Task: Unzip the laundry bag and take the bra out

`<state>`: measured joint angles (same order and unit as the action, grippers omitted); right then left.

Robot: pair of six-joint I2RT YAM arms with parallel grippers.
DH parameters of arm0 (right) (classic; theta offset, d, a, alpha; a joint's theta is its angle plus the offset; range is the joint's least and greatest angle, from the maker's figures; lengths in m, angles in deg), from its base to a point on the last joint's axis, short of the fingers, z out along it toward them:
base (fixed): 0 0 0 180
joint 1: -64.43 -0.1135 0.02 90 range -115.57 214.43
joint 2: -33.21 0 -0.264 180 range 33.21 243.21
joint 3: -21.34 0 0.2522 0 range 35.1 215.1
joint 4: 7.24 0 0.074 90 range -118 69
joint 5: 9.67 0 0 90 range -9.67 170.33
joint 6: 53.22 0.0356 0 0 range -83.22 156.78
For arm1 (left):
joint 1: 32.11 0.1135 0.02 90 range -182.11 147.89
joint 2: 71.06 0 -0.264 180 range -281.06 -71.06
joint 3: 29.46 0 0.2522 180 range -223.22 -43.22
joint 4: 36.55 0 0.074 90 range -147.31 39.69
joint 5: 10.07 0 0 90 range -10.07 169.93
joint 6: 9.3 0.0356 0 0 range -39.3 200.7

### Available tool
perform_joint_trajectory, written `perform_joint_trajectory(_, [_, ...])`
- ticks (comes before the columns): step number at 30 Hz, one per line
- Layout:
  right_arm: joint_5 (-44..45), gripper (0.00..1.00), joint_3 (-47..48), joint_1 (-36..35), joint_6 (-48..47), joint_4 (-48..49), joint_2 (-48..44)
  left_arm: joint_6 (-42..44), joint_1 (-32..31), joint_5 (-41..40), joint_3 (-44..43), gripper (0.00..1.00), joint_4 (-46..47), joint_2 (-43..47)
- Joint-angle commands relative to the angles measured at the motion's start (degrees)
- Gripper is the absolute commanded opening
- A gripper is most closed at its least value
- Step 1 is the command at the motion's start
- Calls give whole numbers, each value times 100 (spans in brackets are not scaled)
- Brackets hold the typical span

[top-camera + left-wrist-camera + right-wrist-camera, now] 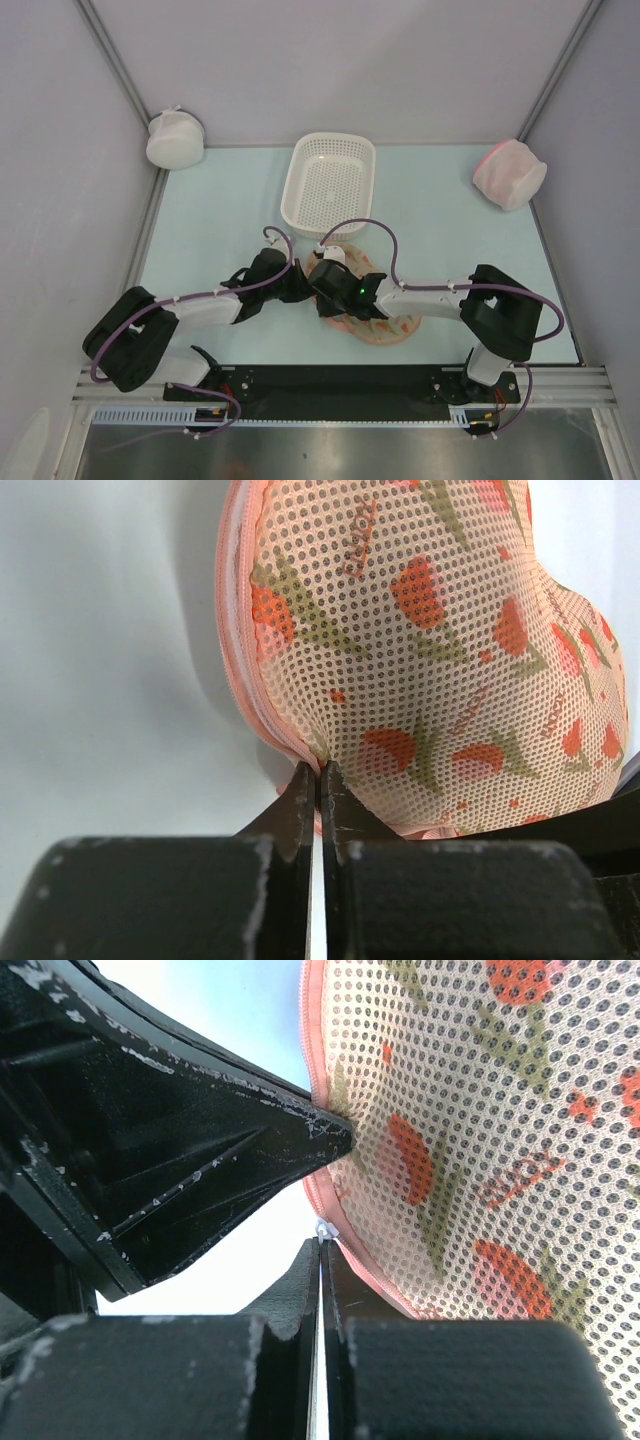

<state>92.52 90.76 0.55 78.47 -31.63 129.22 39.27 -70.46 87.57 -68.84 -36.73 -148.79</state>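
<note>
Left end effector (320,772): jaws closed, pinching the pink edging of the laundry bag (440,650). Right end effector (320,1248), just beside it: jaws closed, apparently on the zip pull (324,1228). Advice: left anchors while right draws along the seam, fabric kept taut. Bra unseen, presumably inside. White pouch (175,140), basket (330,180) and pink pouch (510,172) lie well beyond, no obstruction.
</note>
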Motion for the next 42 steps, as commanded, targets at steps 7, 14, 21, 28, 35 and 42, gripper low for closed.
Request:
perform_joint_trajectory(7, [108, 0, -213, -2, 146, -26, -372, 258, 99, -219, -320, 0, -22, -22])
perform_joint_trajectory(14, [232, 0, -503, -11, 313, -185, -635, 364, 240, -254, -329, 0, -84, -58])
perform_joint_trajectory(21, [390, 0, -758, -63, 524, -439, -917, 434, 337, -280, -320, 0, -102, -84])
perform_joint_trajectory(28, [425, 0, -943, -81, 594, -580, -1066, 504, 398, -272, -329, 0, -128, -93])
perform_joint_trajectory(35, [451, 0, -1039, -143, 621, -712, -1172, 548, 460, -298, -320, 0, -163, -40])
perform_joint_trajectory(42, [451, 0, -1031, -186, 647, -703, -1154, 557, 486, -298, -320, 0, -198, -31])
